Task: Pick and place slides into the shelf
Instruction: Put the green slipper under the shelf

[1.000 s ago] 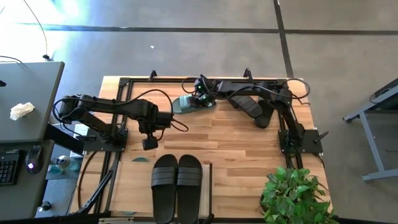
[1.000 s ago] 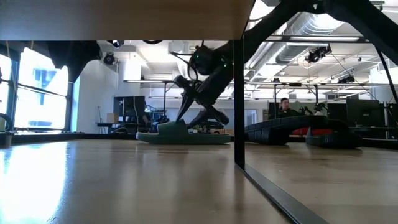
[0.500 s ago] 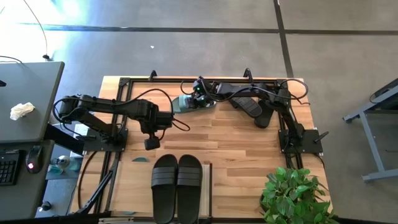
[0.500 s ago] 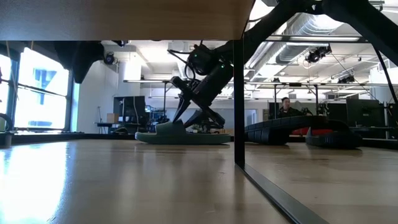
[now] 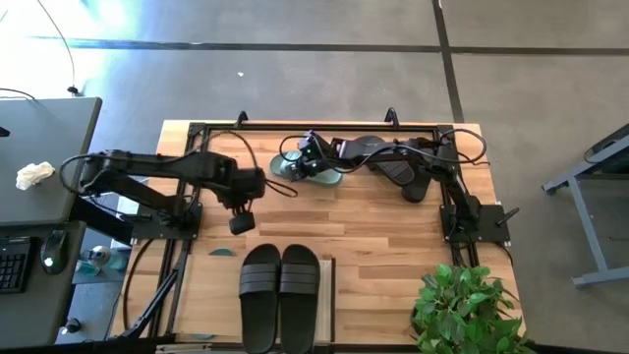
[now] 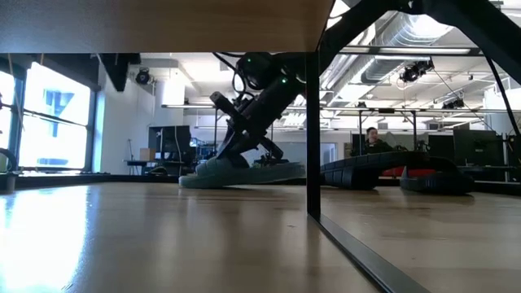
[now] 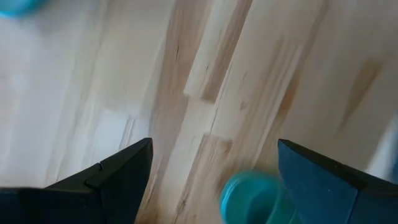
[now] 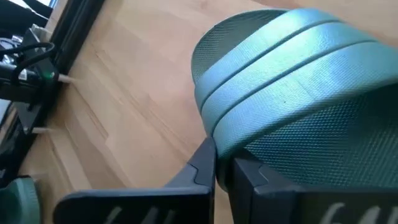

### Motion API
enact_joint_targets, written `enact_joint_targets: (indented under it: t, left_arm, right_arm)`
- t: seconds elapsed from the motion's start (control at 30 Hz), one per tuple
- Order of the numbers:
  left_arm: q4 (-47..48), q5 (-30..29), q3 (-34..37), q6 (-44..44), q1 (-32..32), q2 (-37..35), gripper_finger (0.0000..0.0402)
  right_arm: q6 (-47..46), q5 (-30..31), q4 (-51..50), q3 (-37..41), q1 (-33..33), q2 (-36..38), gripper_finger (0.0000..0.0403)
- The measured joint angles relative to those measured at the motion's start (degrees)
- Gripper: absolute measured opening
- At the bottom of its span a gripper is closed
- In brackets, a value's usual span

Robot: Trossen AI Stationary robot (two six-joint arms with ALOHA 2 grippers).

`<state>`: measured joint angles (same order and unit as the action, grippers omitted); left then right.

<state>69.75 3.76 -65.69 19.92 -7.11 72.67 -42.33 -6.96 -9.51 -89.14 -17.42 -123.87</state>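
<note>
Right wrist view: we note the right gripper (image 8: 222,168) clamped on the strap edge of the green slide (image 8: 292,93) at the tabletop's (image 5: 373,221) far side, presumably to lift it shelfward, while the left gripper (image 5: 241,222) waits open nearby.

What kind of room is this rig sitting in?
Probably an open-plan office or lab: exposed ceiling ducts, monitors with a person seated beyond, a desk with keyboard beside the table.
</note>
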Motion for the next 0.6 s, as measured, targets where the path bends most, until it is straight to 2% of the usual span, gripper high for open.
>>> enact_joint_targets:
  t: [0.27,0.4,0.5,0.6]
  left_arm:
    - [-5.88,-8.29,0.0,7.49,0.0,-11.17,0.0326]
    - [-8.4,-14.46,0.0,12.64,-0.28,-15.28,0.0326]
    - [-10.11,-14.82,0.0,15.67,-3.56,-17.65,0.0326]
    - [-11.34,-12.96,0.0,17.41,-9.02,-19.09,0.0326]
  right_arm:
    - [5.27,7.36,-1.87,0.11,3.7,5.8,0.0001]
    - [9.1,14.08,-3.56,0.13,5.86,9.77,0.0001]
    - [12.34,19.92,-3.63,0.1,7.96,13.58,0.0001]
    - [15.28,23.28,-4.3,0.07,9.92,16.87,0.0]
